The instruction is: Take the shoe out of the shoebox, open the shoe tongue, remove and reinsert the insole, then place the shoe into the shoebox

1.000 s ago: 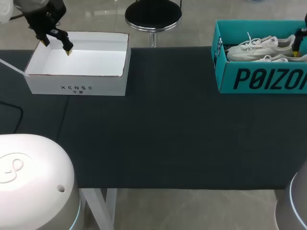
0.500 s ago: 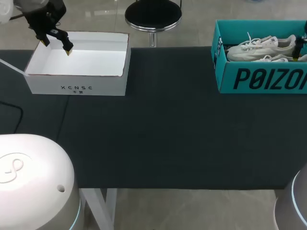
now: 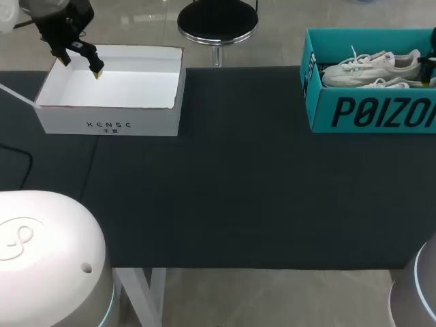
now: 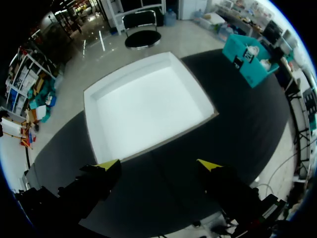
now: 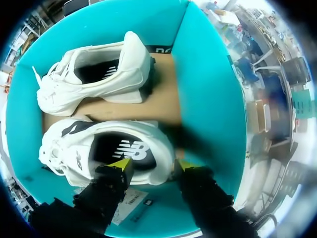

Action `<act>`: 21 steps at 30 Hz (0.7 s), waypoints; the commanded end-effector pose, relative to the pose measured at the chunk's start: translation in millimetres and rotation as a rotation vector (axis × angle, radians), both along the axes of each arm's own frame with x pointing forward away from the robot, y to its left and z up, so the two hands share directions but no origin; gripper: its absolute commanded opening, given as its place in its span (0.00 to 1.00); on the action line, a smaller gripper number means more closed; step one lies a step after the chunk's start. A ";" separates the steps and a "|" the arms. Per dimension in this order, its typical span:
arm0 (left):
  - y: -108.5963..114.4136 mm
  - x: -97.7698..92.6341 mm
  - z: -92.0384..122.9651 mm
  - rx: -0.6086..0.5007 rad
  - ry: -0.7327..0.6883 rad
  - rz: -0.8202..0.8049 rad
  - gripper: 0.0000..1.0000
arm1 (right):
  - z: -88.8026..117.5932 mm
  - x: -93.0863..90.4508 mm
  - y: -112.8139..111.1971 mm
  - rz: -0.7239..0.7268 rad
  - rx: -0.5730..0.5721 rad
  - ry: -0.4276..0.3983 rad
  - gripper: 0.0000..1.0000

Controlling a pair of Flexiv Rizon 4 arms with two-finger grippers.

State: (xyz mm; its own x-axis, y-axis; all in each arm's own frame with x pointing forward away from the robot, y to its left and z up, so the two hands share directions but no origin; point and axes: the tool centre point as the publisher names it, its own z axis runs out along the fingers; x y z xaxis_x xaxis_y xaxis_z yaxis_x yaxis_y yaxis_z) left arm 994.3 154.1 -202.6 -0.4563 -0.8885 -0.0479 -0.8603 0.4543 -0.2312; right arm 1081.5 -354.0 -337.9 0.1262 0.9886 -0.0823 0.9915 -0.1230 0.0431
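Note:
Two white sneakers lie in the teal shoebox (image 3: 368,112) at the table's back right. In the right wrist view my right gripper (image 5: 153,163) is down inside the shoebox (image 5: 208,89), astride the heel of the nearer sneaker (image 5: 84,148). One yellow tip is over the dark insole and the other is outside the heel rim. The jaws stand partly narrowed and open, the inner finger a little off the rim. The other sneaker (image 5: 99,74) lies ahead of the gripper. My left gripper (image 3: 81,67) hangs open and holds nothing, over the white box (image 3: 109,107).
The white box (image 4: 91,114) is an open tray with low walls and nothing inside, ahead of the left gripper (image 4: 158,163). The teal shoebox (image 4: 247,59) shows far off across the dark tabletop (image 3: 238,177). A paper label lies on the shoebox floor under the right gripper.
In the head view my right gripper has gone down into the shoebox at the picture's right edge. The left arm and both boxes have not moved.

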 end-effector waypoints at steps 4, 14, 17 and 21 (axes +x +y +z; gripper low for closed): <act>0.0 -0.5 0.1 0.001 0.000 0.000 1.00 | 1.1 -1.6 1.7 -0.008 -0.003 -0.007 0.00; 0.0 -0.5 0.1 0.001 0.000 0.000 1.00 | 22.1 -8.3 5.1 -0.010 -0.034 -0.034 0.00; 0.0 -0.5 0.1 0.001 0.000 0.000 1.00 | 31.6 -9.5 5.0 -0.019 -0.037 -0.054 0.00; 0.0 -0.5 0.1 0.001 0.000 0.000 1.00 | 47.1 -10.3 6.3 -0.026 -0.054 -0.083 0.00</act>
